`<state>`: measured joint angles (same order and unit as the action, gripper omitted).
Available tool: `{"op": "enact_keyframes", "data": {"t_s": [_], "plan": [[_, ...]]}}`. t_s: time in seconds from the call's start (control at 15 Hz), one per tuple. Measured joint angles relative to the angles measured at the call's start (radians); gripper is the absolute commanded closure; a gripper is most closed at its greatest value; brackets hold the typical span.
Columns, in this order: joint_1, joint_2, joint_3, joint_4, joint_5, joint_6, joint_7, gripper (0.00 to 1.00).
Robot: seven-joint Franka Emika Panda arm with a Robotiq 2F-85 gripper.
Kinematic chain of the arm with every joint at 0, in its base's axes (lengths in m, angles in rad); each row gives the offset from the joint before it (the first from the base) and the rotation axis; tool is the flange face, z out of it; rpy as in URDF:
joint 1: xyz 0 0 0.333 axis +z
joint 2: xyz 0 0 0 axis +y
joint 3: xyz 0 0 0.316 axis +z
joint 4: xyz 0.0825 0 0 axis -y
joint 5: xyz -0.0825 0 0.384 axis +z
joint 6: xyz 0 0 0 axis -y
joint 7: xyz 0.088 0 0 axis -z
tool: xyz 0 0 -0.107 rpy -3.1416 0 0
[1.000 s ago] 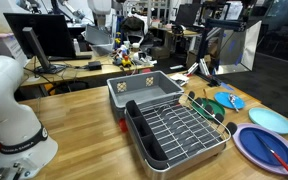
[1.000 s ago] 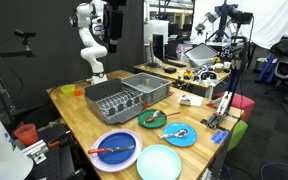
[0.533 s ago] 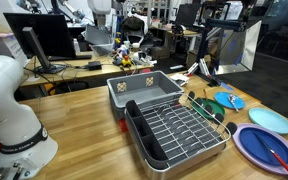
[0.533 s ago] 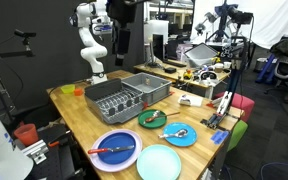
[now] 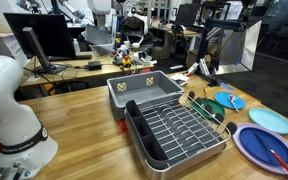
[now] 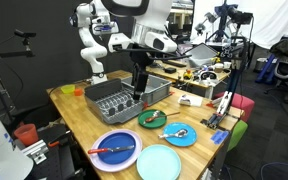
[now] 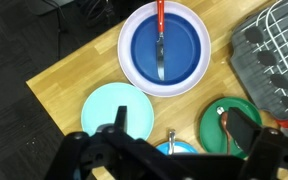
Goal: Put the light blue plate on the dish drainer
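The light blue plate [image 7: 117, 113] lies flat on the wooden table near its front edge, next to the purple-blue plate; it shows in both exterior views [image 5: 271, 120] [image 6: 158, 162]. The dish drainer [image 5: 176, 131] [image 6: 112, 98] is a wire rack with a black base, and its corner shows in the wrist view [image 7: 279, 50]. My gripper [image 7: 182, 125] [image 6: 137, 92] is open and empty. It hangs high over the table between the drainer and the plates, well above the light blue plate. It is out of frame in the exterior view where the drainer is nearest.
A purple-blue plate [image 7: 164, 47] [image 6: 116, 146] holds a red utensil. A green plate [image 7: 229, 125] [image 6: 152, 118] and a small blue plate [image 7: 179, 148] [image 6: 180, 134] hold spoons. A grey plastic bin [image 5: 144, 88] [image 6: 150, 86] stands beside the drainer. The table edge runs close by the plates.
The arm has come mostly straight down from higher up, with only a small shift sideways. The plates and drainer have not moved.
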<state>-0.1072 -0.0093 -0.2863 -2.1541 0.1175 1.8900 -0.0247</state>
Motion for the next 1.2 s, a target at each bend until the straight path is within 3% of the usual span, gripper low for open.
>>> {"op": "enact_keyframes", "data": {"t_s": [0.8,1.2], "plan": [[-0.007,0.033,0.019,0.006,0.010,0.031,0.042,0.00],[-0.007,0.192,0.056,0.003,0.052,0.232,0.047,0.00]]}}
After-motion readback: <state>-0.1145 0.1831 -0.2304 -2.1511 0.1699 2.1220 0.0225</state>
